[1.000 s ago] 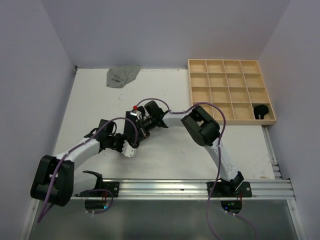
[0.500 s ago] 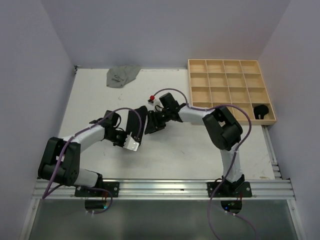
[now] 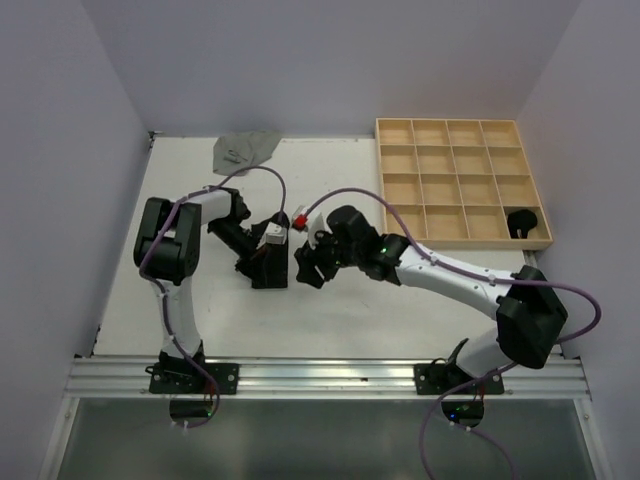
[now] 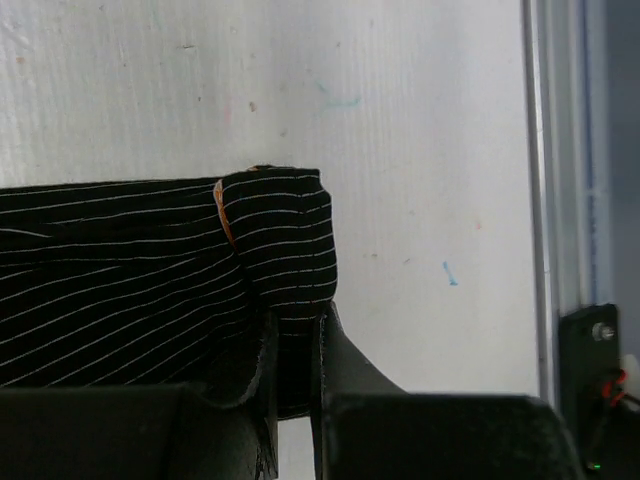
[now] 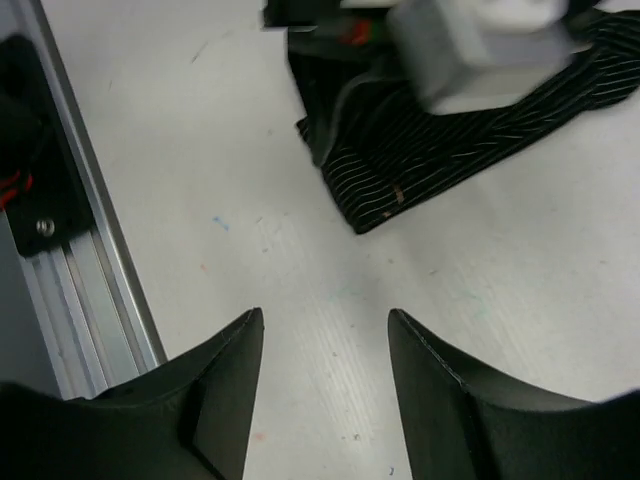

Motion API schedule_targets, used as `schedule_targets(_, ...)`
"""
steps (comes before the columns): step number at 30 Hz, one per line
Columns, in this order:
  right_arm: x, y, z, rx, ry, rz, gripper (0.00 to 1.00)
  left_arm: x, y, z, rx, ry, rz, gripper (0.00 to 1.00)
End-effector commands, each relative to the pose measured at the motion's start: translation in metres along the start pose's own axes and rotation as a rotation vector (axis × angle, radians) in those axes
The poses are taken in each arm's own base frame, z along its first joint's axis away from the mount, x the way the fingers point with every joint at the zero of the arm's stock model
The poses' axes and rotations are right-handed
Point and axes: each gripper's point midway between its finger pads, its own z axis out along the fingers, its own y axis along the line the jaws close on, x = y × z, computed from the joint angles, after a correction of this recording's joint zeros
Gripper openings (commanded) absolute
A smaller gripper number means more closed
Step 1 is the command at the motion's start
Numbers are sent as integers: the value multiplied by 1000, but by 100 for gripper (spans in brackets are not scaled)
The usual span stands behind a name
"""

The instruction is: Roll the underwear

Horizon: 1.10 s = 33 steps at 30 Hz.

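On the worktop [image 3: 200,300], seen from above, the task looks about a third done. One dark roll [image 3: 522,222] sits in the near right compartment of the wooden grid tray [image 3: 460,128], which I take as a finished piece. The grey underwear [image 3: 245,151] lies crumpled and unrolled at the far left corner, well apart from both arms. In the middle the left gripper [image 3: 268,272] is down low on the black striped underwear [image 4: 130,270]. The right gripper [image 3: 308,270] is just beside it. From this height the cloth and the black fingers merge, so the grip itself cannot be read.

The left wrist view supplies that. The left gripper's fingers are pinched narrow on the near edge of the striped cloth. One end of the cloth is doubled over into a thick fold with a sliver of tan showing at the crease. The rest lies flat toward the left of the picture, so I judge the roll begun but far from wound up.

The right wrist view shows what neither other view does. The right gripper stands wide and holds nothing, hanging above bare worktop near the rail [image 5: 80,250]. The corner of the striped piece lies ahead of it, apart from its fingers, under the left gripper's pale housing.
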Motion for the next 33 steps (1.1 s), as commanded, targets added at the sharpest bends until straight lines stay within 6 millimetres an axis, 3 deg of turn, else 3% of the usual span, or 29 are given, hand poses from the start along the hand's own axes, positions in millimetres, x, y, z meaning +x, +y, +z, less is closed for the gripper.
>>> schedule_targets(1,18,10,16,28,-1,-203,57,28,-14,15,149,63,-176,0)
schedule_targets(5,20,31,46,-17,-3,-365,57,36,-8,21,172,78,-204,2)
schedule_targets(6,30,29,61,-25,26,-395,57,38,-8,22,174,79,-195,3)
schedule_targets(9,20,32,85,-39,-15,-486,58,39,-9,24,186,71,-196,6)
schedule_targets(13,35,41,118,-97,9,-531,62,36,-6,25,177,54,-188,8)
schedule_targets(19,52,46,136,-118,37,-565,61,35,-3,24,167,46,-184,14)
schedule_targets(20,58,45,140,-119,52,-564,59,35,-3,24,168,47,-185,14)
schedule_targets(23,71,42,148,-129,93,-560,30,34,-1,23,162,47,-180,16)
schedule_targets(24,75,42,148,-135,106,-558,15,34,0,22,156,45,-177,16)
schedule_targets(26,81,44,147,-150,113,-546,4,31,2,18,138,32,-168,17)
schedule_targets(29,89,52,137,-192,126,-517,0,21,8,5,93,-23,-161,20)
schedule_targets(30,93,53,133,-199,143,-493,0,16,13,-1,71,-45,-149,28)
schedule_targets(31,95,57,130,-227,152,-473,0,8,14,-7,57,-81,-143,29)
schedule_targets(33,106,60,125,-261,212,-395,0,-4,22,-35,-37,-132,-100,33)
